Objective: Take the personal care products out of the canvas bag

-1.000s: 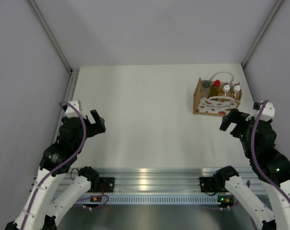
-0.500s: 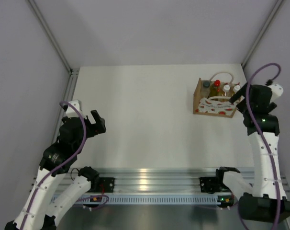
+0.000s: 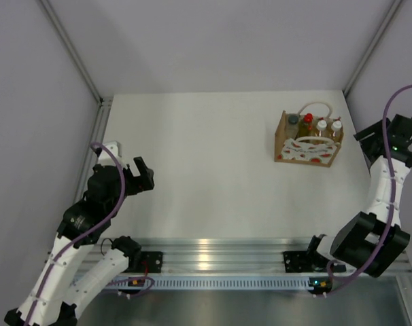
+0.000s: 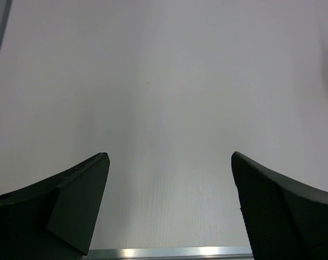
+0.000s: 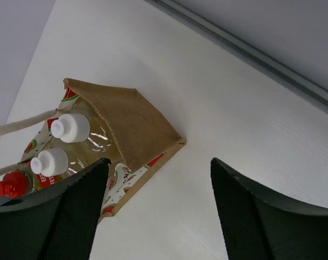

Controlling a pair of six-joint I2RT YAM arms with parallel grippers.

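The small tan canvas bag with a white printed front stood at about two o'clock on the white table, with four small bottles upright inside. At the bag's three o'clock, apart from it, the right pincer hung spread and empty. The left pincer, at eight o'clock, was spread too.

The bag stands on the surface near its far right corner. Four bottles stand upright inside it in one row running left to right, probably shoulder to shoulder, though the top view is too small to be sure. The right pincer hangs just right of the bag, by the surface's right edge. The left pincer is over the near left part, well apart from the bag.
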